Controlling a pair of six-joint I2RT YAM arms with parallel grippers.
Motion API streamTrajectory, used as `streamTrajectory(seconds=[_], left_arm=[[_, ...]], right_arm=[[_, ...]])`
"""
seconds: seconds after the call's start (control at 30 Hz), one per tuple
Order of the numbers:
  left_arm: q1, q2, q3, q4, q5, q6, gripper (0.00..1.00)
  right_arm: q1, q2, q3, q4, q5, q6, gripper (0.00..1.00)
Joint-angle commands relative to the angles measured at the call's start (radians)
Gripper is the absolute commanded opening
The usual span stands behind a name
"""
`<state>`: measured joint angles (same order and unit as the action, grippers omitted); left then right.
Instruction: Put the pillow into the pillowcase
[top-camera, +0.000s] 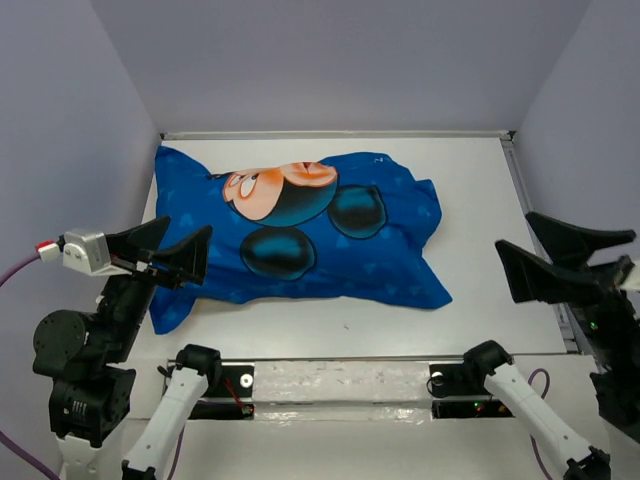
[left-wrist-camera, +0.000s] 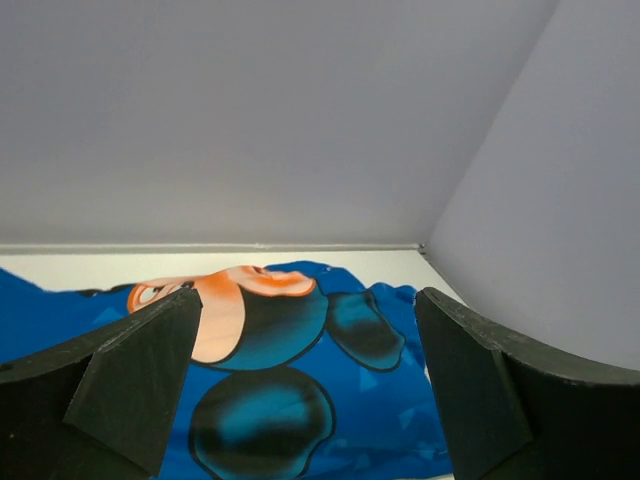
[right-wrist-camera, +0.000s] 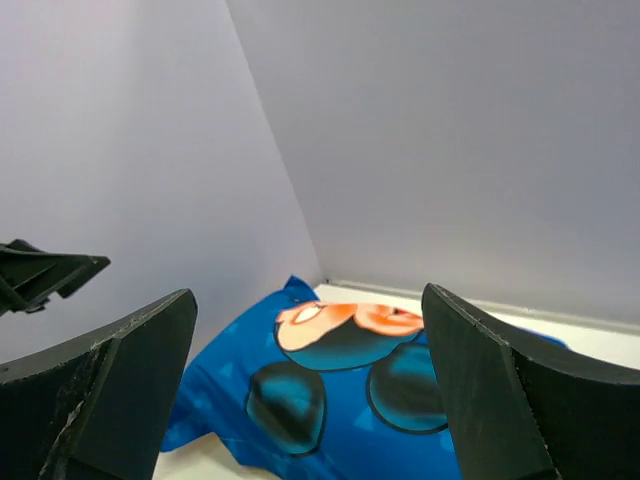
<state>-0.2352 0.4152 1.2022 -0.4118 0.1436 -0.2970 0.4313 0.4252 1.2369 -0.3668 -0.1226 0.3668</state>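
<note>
Pillowcase: the pillowcase (top-camera: 300, 235) lies on the table (top-camera: 480, 200), blue mouse side up, more to the left than the middle.
Pillow: no white pillow shows anywhere. The case looks fat and puffy, so I think the pillow is inside it already.
Long way: it runs left to right across the table, with the left end a bit farther back and the right end a bit nearer.
Open end: I cannot tell which end it is.
Left end effector: the left end effector (top-camera: 186, 234) has its fingers wide apart and holds nothing. It hangs just beside the near left part of the case, so this arm is the nearer one.
Right end effector: the right end effector (top-camera: 515, 232) also has its fingers wide apart and holds nothing. It is well apart from the right end, and the case lies to its left.
</note>
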Motion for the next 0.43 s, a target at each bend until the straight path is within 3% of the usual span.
streamTrajectory(seconds=[0.0, 0.4], left_arm=[[-0.007, -0.015, 0.027, 0.054, 0.099, 0.007, 0.99], [-0.007, -0.015, -0.023, 0.108, 0.157, 0.003, 0.99]], right_arm=[[0.0, -0.086, -0.047, -0.164, 0.049, -0.049, 1.0], [0.0, -0.023, -0.041, -0.109, -0.011, -0.057, 1.0]])
